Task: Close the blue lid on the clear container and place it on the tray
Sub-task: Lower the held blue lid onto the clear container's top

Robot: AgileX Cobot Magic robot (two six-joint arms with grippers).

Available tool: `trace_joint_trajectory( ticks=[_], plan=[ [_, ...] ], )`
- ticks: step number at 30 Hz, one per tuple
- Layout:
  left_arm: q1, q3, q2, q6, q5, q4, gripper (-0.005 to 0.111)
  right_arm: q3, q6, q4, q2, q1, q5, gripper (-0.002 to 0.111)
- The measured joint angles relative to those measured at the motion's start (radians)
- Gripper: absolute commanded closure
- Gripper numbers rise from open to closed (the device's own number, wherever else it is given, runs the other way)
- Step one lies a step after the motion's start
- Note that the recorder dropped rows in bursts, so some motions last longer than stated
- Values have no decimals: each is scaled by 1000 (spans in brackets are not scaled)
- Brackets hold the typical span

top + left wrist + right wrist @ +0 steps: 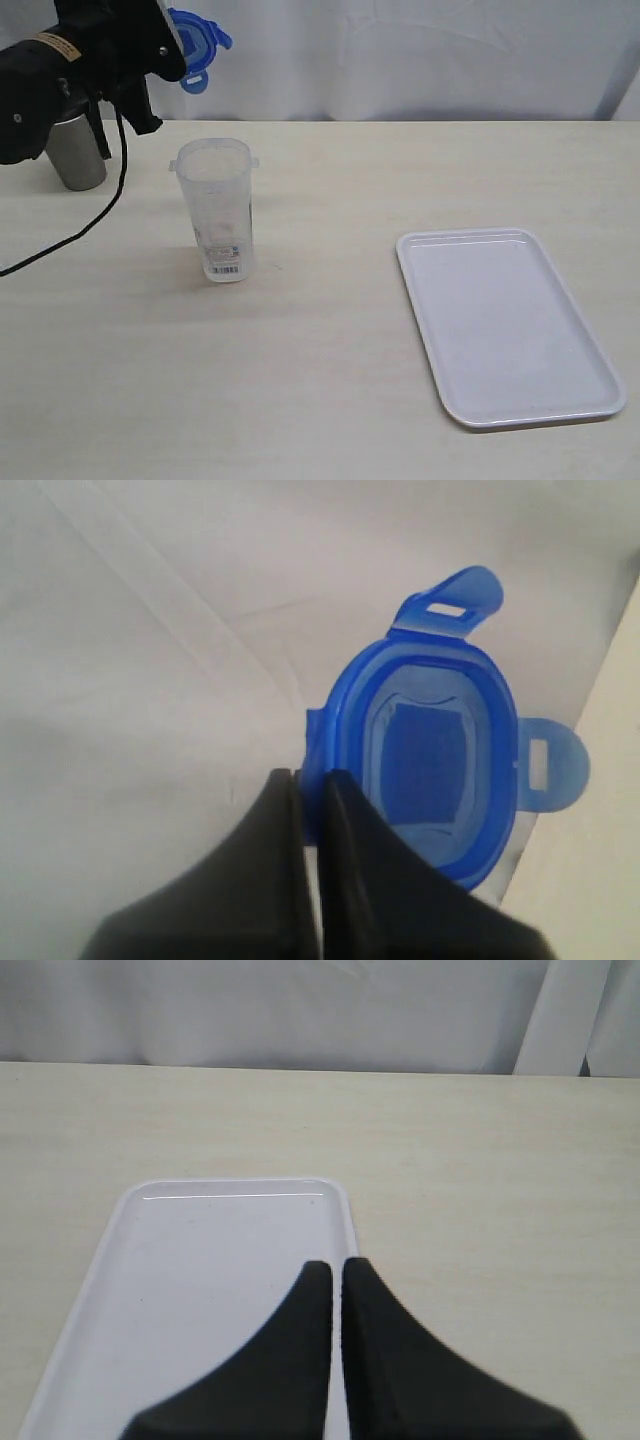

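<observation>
Pale wood-grained tabletop (330, 180) is backed by a white cloth (420, 60) hung along its far edge. At the far left a steel cup (78, 155) is stood upright on the table, and its upper part is hidden behind the black left arm (40, 90). A black cable (95, 220) is draped from that arm down across the table.

The left gripper (310, 778) is raised well clear of the surface. Its two dark fingers are pressed nearly together, and the rim of the blue lid (430, 760) is pinched between them. In the left wrist view the lid's hollow underside is turned to the camera, and two of its snap flaps are seen folded outward. In the exterior view the lid is seen against the cloth, higher than the open mouth of the clear container (218, 215) and slightly to its left, with no contact between the two.

The container is stood upright on the table, left of centre and uncovered, with a barcode sticker low on its side.

Well apart to the right, the tray (505, 330) is laid flat on the table, and nothing is carried on it. The right gripper (335, 1265) is not seen in the exterior view. In the right wrist view its fingers are closed against each other with nothing between them, and it is held above the tray's inner floor near one long rim.
</observation>
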Motion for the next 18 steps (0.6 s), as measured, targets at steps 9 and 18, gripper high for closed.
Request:
trace_joint_trajectory(
  ticks=[9,18],
  plan=[
    [-74,0,0,23,67,-20,107,0,0,0,0,0,0,104],
    [-105,0,0,188,69,-217,107,0,0,0,0,0,0,104]
  ],
)
